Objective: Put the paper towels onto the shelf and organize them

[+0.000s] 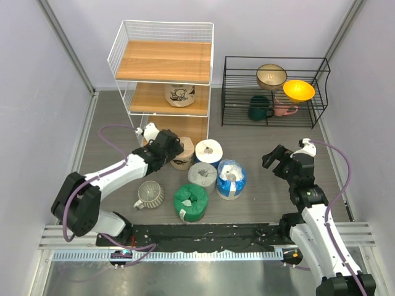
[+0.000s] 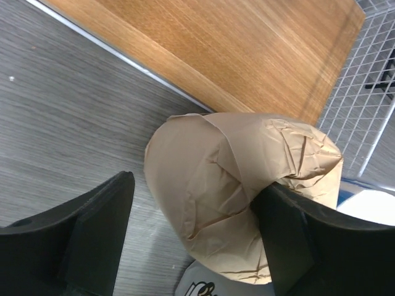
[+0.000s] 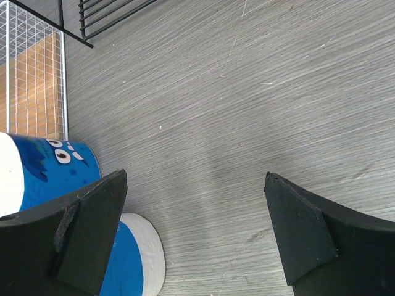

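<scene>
The shelf [image 1: 163, 60] stands at the back left, and one tan cartoon-print roll [image 1: 180, 94] is on its middle board. A second tan roll [image 1: 184, 153] stands on the table in front of the shelf. My left gripper [image 1: 167, 145] is open around it. In the left wrist view [image 2: 196, 185] one finger [image 2: 296, 240] touches the roll's crumpled top [image 2: 216, 179] and the other stands apart. The white-blue [image 1: 208, 151], grey [image 1: 202, 176], blue-white [image 1: 231, 179] and green [image 1: 191, 201] rolls stand clustered mid-table. My right gripper [image 1: 276, 158] is open and empty over bare table [image 3: 194, 185].
A ribbed pale mug [image 1: 150, 194] lies left of the green roll. A low black wire rack [image 1: 274, 92] at the back right holds bowls and mugs. In the right wrist view, blue rolls [image 3: 43, 166] sit at the left and the shelf's mesh [image 3: 31, 74] is beyond.
</scene>
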Robot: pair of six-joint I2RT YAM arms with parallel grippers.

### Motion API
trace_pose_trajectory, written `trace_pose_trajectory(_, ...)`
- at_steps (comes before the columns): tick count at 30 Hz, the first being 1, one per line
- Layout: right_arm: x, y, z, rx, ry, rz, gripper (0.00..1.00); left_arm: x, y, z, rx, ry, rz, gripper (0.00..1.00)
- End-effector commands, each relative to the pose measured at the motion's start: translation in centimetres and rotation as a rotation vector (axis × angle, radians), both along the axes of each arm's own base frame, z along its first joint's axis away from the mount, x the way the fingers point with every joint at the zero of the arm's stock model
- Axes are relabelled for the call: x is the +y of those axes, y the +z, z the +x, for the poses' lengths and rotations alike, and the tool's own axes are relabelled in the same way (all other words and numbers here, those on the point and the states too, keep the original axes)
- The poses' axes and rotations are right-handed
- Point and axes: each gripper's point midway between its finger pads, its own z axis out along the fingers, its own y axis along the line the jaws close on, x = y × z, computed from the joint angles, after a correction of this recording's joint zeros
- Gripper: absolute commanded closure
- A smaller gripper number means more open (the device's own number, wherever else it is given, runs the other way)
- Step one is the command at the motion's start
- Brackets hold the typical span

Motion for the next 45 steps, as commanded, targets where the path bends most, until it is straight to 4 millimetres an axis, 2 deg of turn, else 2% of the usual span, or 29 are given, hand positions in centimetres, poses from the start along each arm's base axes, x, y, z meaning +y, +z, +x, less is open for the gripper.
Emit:
trace_pose_trajectory(1, -0.1, 1.4, 0.6, -0.043, -0.005, -0.006, 0.01, -0.3, -0.2, 0.6, 0.003, -0.004, -0.001, 0.25)
trace_pose_trajectory(4, 0.0, 1.4, 0.6, -0.043, -0.002, -0.005, 0.01, -0.3, 0.0, 0.6, 0.002, -0.009, -0.001, 0.33)
trace_pose_trajectory(12, -0.1, 1.3, 0.6, -0.040, -0.003, -0.006, 0.01, 0.4, 1.8, -0.1, -0.036, -0.012, -0.009, 0.54)
trace_pose_trajectory(18, 0.0, 1.3, 0.6, -0.040, 0.000, -0.004, 0.01, 0.9, 3.5, -1.1, -0.052, -0.006, -0.034, 0.57)
trace_pose_trajectory(21, 0.1, 1.2, 0.7, -0.038, 0.002, -0.003, 0.01, 1.4, 5.6, -1.7, -0.091, 0.003, -0.065, 0.57)
trace_pose_trajectory(24, 0.1, 1.1, 0.6, -0.033, 0.004, -0.003, 0.01, 2.1, 8.7, -2.3, -0.153, 0.008, -0.096, 0.57)
trace_pose_trajectory(26, 0.1, 1.0, 0.6, -0.033, 0.004, -0.001, 0.01, 2.8, 11.5, -2.7, -0.206, 0.018, -0.109, 0.57)
trace_pose_trajectory(36, 0.1, 1.1, 0.6, -0.042, 0.001, 0.000, 0.01, 5.4, 22.3, -4.8, -0.422, 0.053, -0.210, 0.57)
trace_pose_trajectory(41, 0.1, 1.1, 0.6, -0.041, 0.004, 0.001, 0.01, 6.8, 26.3, -5.4, -0.518, 0.079, -0.222, 0.55)
trace_pose_trajectory(45, 0.1, 1.1, 0.6, -0.042, 0.001, 0.000, 0.01, 7.6, 28.3, -4.8, -0.557, 0.112, -0.170, 0.54)
